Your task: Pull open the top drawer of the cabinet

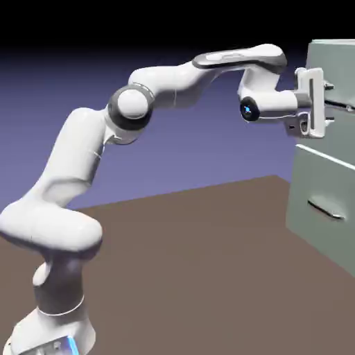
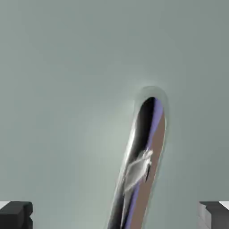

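Note:
The cabinet (image 1: 333,48) stands at the exterior view's right edge, pale grey-green. My gripper (image 1: 328,102) is right at the top drawer (image 1: 342,73), fingers spread above and below its thin dark handle (image 1: 345,106). In the hand view the top drawer's front (image 2: 62,89) fills the picture. Its shiny bar handle (image 2: 145,143) runs from the middle down to the bottom edge, between my two grey fingertips (image 2: 16,215) at the lower corners. The gripper (image 2: 114,217) is open and the pads stand apart from the bar.
The lower drawer (image 1: 319,180) sits below with its own bar handle (image 1: 326,208). The brown table (image 1: 194,263) stretches from the arm's base to the cabinet.

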Controlling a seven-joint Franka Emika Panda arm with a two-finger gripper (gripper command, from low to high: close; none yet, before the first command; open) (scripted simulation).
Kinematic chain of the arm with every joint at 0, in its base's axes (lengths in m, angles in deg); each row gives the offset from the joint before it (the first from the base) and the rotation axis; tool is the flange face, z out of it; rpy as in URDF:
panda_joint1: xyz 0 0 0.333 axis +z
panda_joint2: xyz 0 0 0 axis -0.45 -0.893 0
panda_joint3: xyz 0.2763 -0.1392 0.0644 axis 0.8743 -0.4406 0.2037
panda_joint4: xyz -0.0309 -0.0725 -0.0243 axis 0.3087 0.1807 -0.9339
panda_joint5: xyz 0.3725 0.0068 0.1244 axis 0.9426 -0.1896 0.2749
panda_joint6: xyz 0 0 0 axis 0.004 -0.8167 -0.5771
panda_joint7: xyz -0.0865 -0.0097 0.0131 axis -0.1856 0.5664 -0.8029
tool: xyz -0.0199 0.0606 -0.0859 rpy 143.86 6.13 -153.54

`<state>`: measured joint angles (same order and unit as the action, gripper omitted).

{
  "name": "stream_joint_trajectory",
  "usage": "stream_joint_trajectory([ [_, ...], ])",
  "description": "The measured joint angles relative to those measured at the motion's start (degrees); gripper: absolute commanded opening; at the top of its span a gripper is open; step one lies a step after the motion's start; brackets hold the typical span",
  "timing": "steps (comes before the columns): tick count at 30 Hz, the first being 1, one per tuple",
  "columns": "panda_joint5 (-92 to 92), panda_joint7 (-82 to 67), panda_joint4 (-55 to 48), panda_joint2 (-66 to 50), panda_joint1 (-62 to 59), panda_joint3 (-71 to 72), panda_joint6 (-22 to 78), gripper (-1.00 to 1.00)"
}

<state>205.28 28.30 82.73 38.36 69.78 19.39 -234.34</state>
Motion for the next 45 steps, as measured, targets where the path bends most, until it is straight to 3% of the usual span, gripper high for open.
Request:
stream_joint_trajectory([
  [45,-112.13,-24.68,-12.76,-3.38,-12.27,11.07,-5.81,0.00],
])
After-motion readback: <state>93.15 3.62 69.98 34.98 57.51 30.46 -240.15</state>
